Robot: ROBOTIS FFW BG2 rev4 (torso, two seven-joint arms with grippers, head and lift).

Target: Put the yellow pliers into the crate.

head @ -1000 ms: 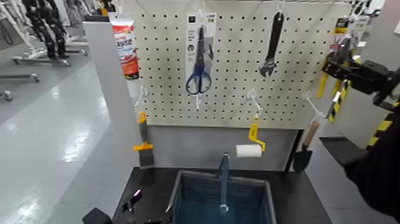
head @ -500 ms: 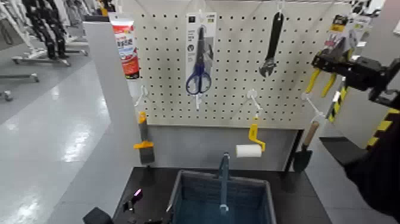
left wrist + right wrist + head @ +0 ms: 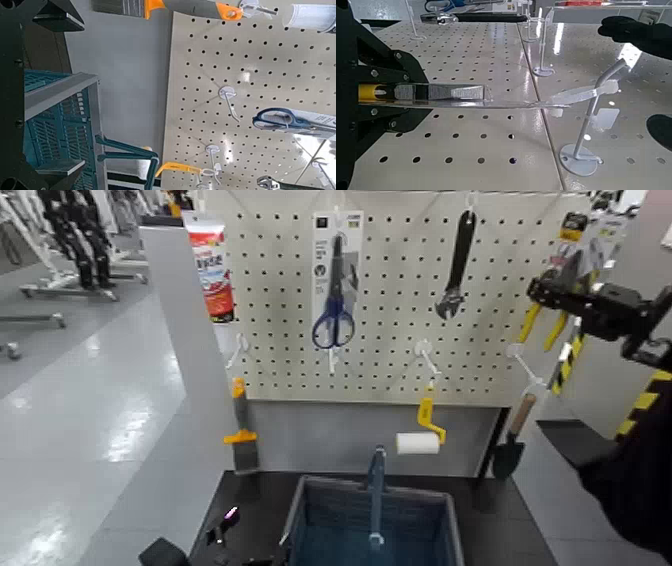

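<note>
The yellow pliers (image 3: pixel 541 318) on their pale card hang at the pegboard's upper right edge. My right gripper (image 3: pixel 553 291) is shut on the card, high up and well right of the crate. In the right wrist view my right gripper (image 3: pixel 409 93) clamps the card edge-on, with the pliers (image 3: pixel 372 93) showing a yellow strip between the fingers; the card's far end lies by a white hook (image 3: pixel 597 85). The dark grey-blue crate (image 3: pixel 316 520) with its handle bar sits low in front of the board, also in the left wrist view (image 3: pixel 55 119). My left gripper (image 3: pixel 222 528) is parked low, left of the crate.
On the pegboard (image 3: pixel 400 340) hang blue-handled scissors (image 3: pixel 334 315), a black wrench (image 3: pixel 457 265), a yellow-handled paint roller (image 3: pixel 425 430), an orange scraper (image 3: pixel 240 430), a tube (image 3: pixel 211 270) and a trowel (image 3: pixel 512 440). Open floor lies left; striped tape marks the right.
My right gripper moved left with the carded pliers, so the yellow handles now show against the board's right edge; in the last half second it barely shifted. The left arm is still.
</note>
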